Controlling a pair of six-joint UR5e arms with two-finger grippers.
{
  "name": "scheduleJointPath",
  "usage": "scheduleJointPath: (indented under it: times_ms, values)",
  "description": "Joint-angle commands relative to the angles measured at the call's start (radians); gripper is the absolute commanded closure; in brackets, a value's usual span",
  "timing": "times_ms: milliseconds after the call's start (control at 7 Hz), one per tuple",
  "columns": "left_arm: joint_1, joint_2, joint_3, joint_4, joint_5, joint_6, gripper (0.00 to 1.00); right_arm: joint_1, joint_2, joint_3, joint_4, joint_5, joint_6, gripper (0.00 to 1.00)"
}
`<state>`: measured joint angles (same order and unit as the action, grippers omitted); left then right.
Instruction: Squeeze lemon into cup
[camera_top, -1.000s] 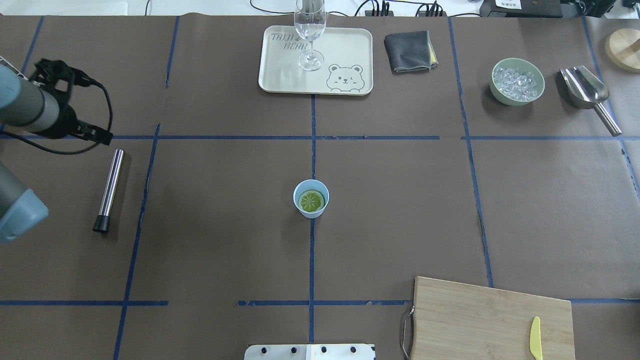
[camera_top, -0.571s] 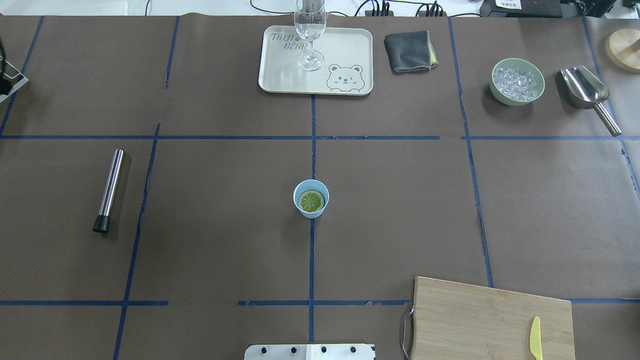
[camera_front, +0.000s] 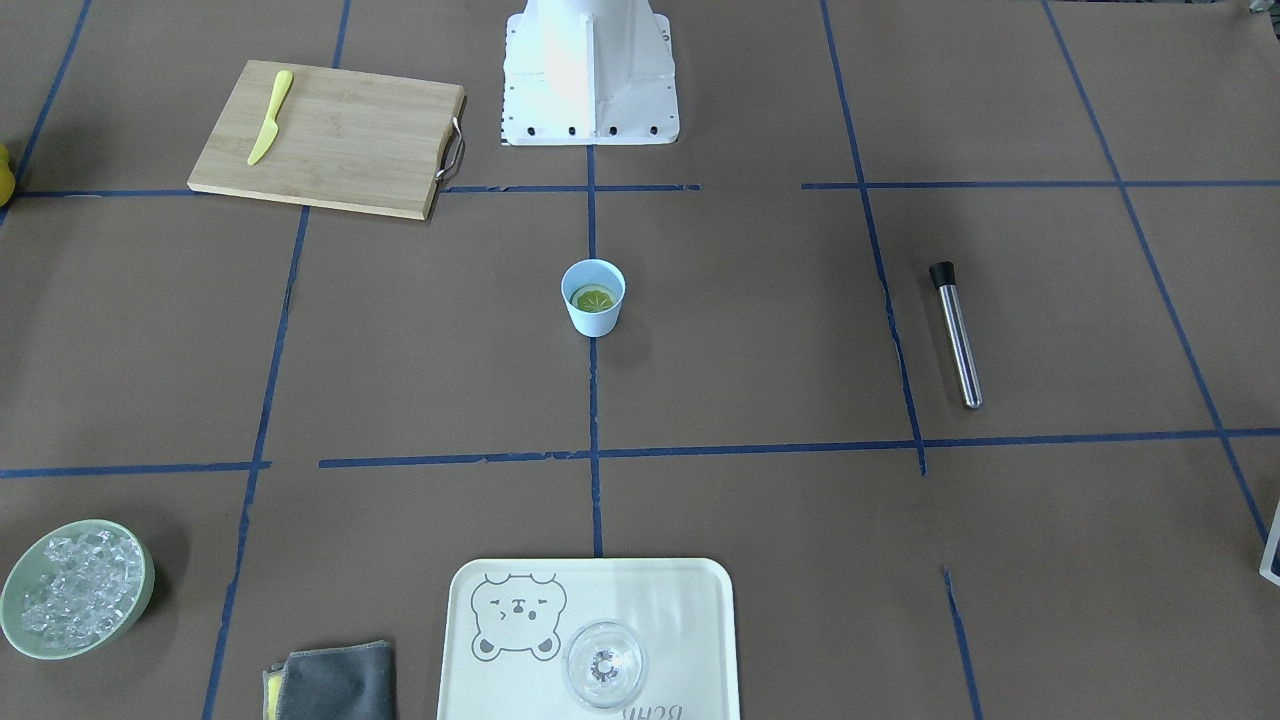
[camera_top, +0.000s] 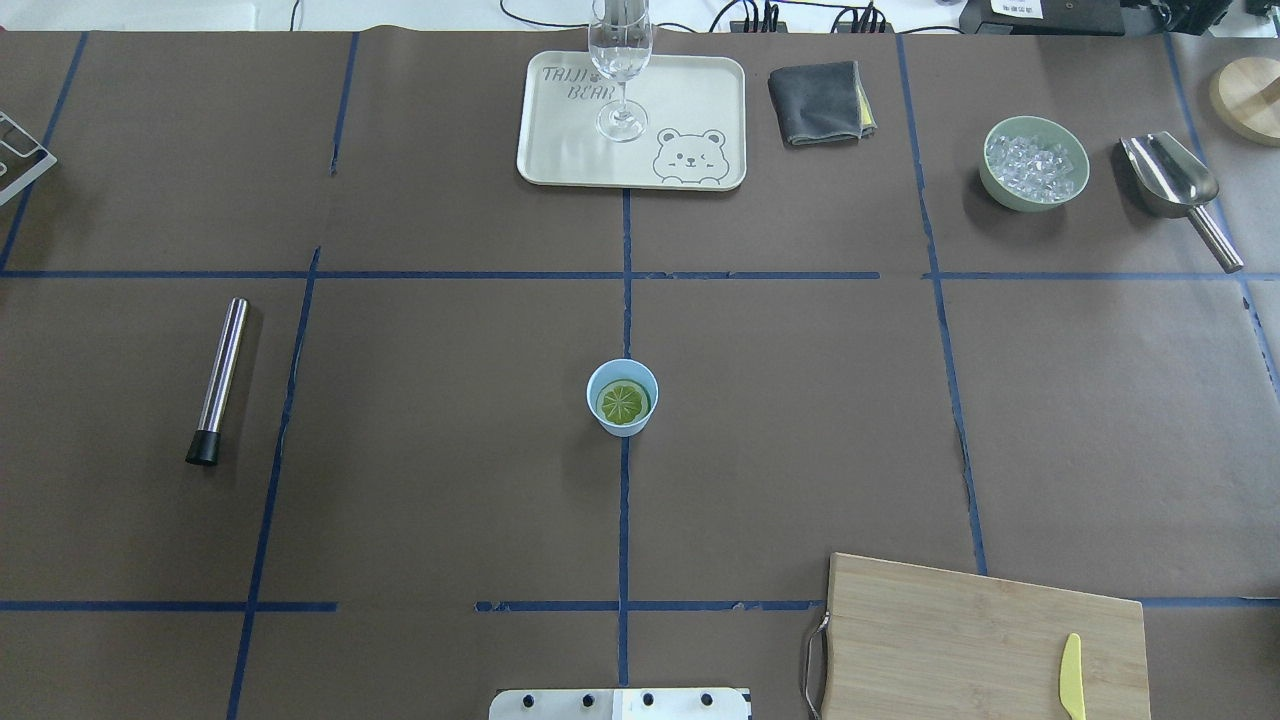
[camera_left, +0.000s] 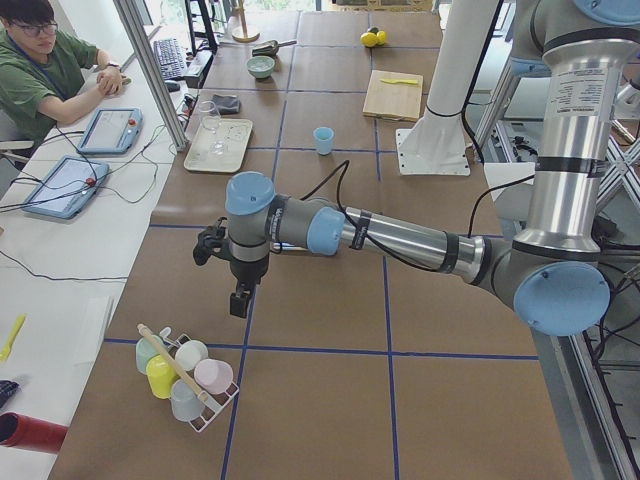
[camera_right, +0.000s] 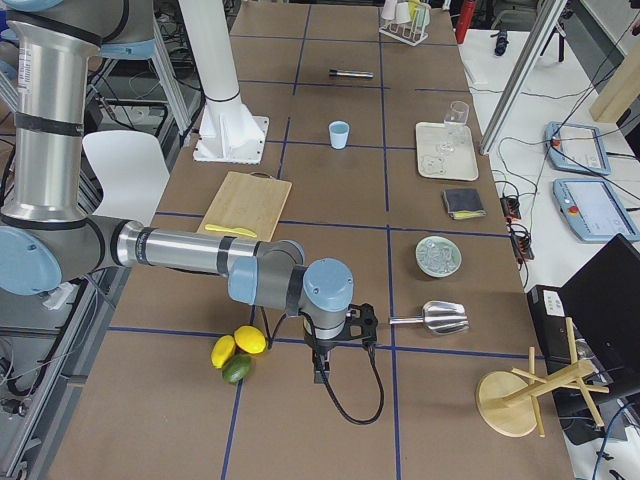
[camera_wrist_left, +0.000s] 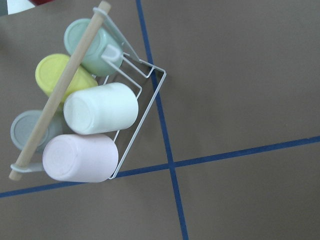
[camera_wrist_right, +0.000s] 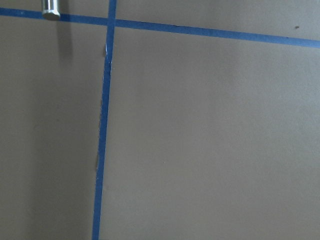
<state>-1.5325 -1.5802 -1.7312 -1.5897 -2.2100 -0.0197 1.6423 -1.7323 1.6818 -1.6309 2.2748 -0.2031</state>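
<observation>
At table centre, the lemon slice (camera_top: 623, 402) is lying flat inside the light-blue cup (camera_top: 620, 431). My left gripper (camera_left: 240, 298) and right gripper (camera_right: 321, 368) are hanging at the table ends, and I cannot tell their opening. Pressing is possibly outstanding, calling for the steel muddler (camera_top: 218, 380).

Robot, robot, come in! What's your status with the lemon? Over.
Left gripper and right gripper hang at opposite ends of table; open or shut unclear. Lemon lies inside cup. Nothing over the cup.
</observation>
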Motion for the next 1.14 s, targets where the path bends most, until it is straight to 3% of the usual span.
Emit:
scheduleJointPath:
  times_ms: [0, 429, 1000]
  values:
    - [-0.014, 0.083, -0.002, -0.007, -0.011, 0.003, 0.0, -0.021, 0.016, 0.002, -0.003, 0.0, 0.002, 0.0]
    - [-0.049, 0.156, 0.001, -0.006, -0.126, 0.201, 0.0, -0.033, 0.042, 0.01, -0.003, 0.002, 0.004, 0.0]
    - [-0.074, 0.16, 0.002, 0.0, -0.117, 0.195, 0.0, -0.065, 0.043, 0.067, 0.0, 0.003, 0.005, 0.0]
